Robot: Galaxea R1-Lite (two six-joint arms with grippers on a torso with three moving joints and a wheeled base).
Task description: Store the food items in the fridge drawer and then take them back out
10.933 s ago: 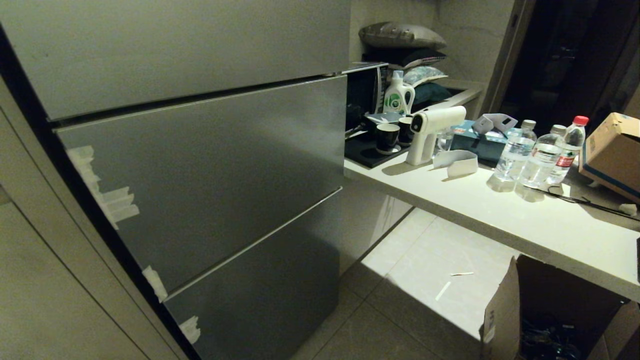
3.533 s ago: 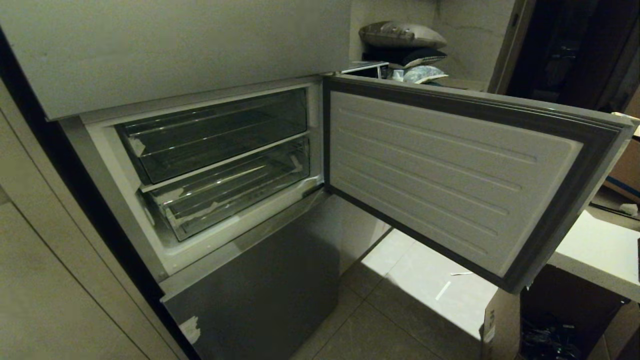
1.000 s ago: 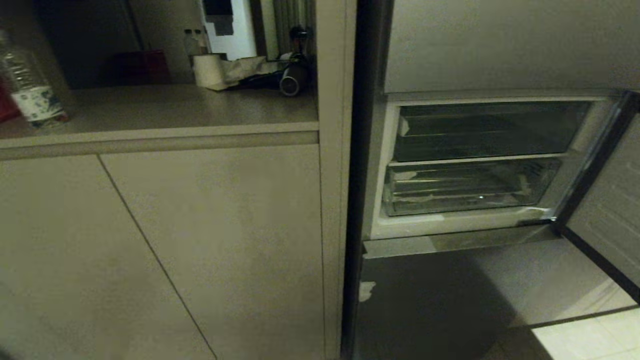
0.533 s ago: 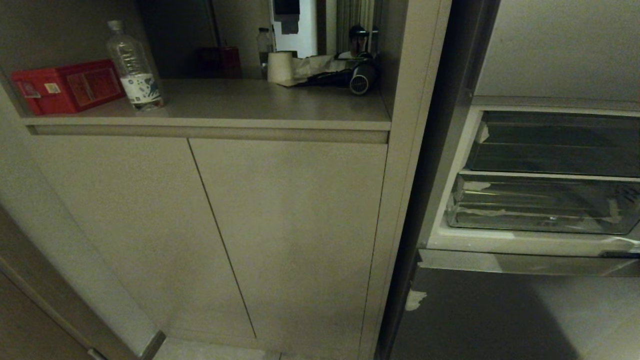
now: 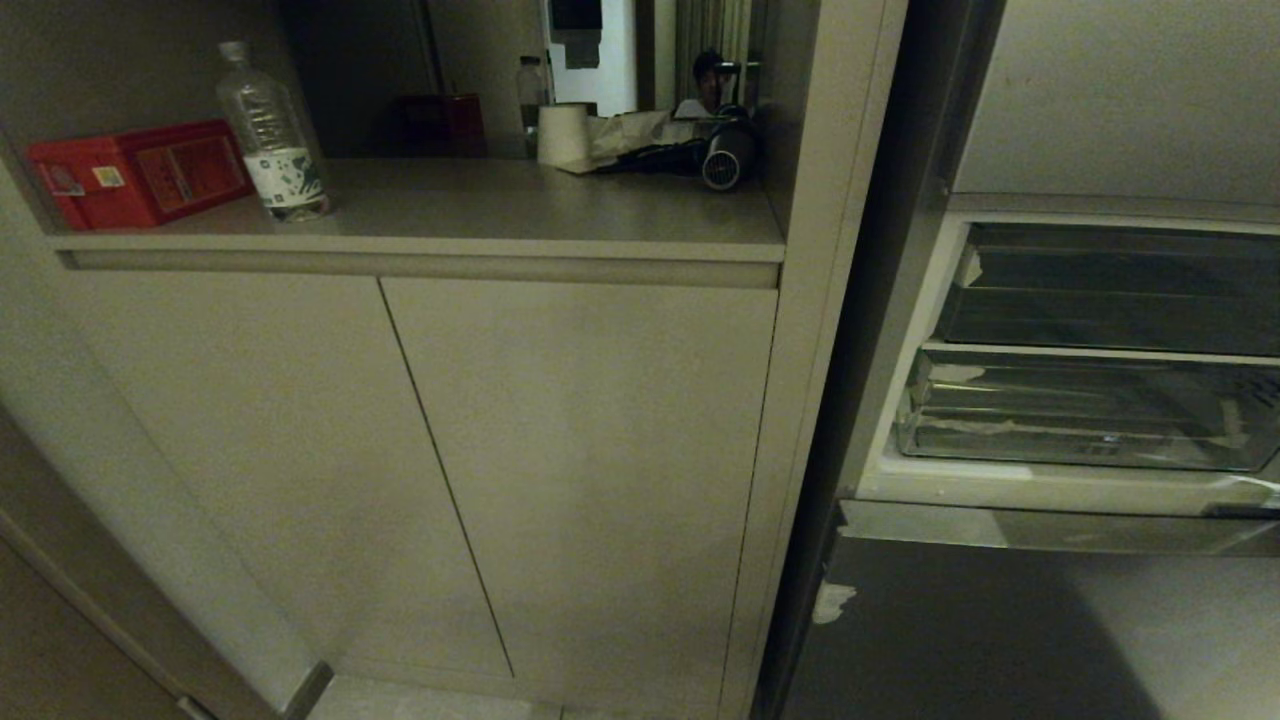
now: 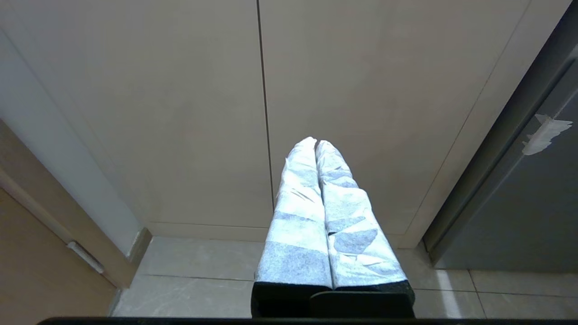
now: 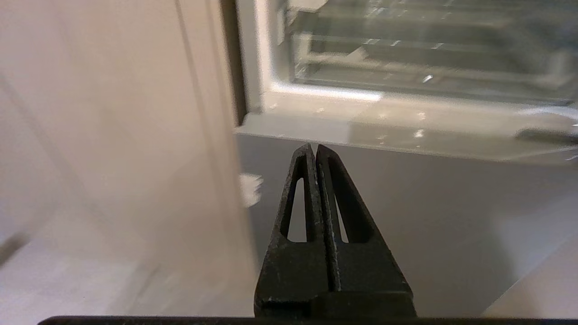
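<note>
Your fridge drawer (image 5: 1090,425) is the lower clear bin in the open fridge compartment, at the right edge of the head view, pushed in, w/ whitish tape scraps on its front lip. Above it sits the darker clear bin (image 5: 1110,290). No food item shows in any view. Below the compartment you've got a grey steel panel (image 5: 1000,630) w/ a tape scrap near its left edge.

Right gripper (image 7: 314,146): black fingers pressed together, nothing between them, pointing at the ledge just under the drawer; not touching it as far as you can see. Left gripper (image 6: 315,142): white-wrapped fingers together, holding nothing, aimed at the beige cabinet doors (image 6: 266,113) above the floor tiles (image 6: 203,289).

Left of the fridge, on the cabinet's shelf (image 5: 480,215): red box (image 5: 140,170) at the left end, water bottle (image 5: 272,135) beside it, paper roll (image 5: 562,135) and a hair dryer (image 5: 715,160) toward the back right corner.
</note>
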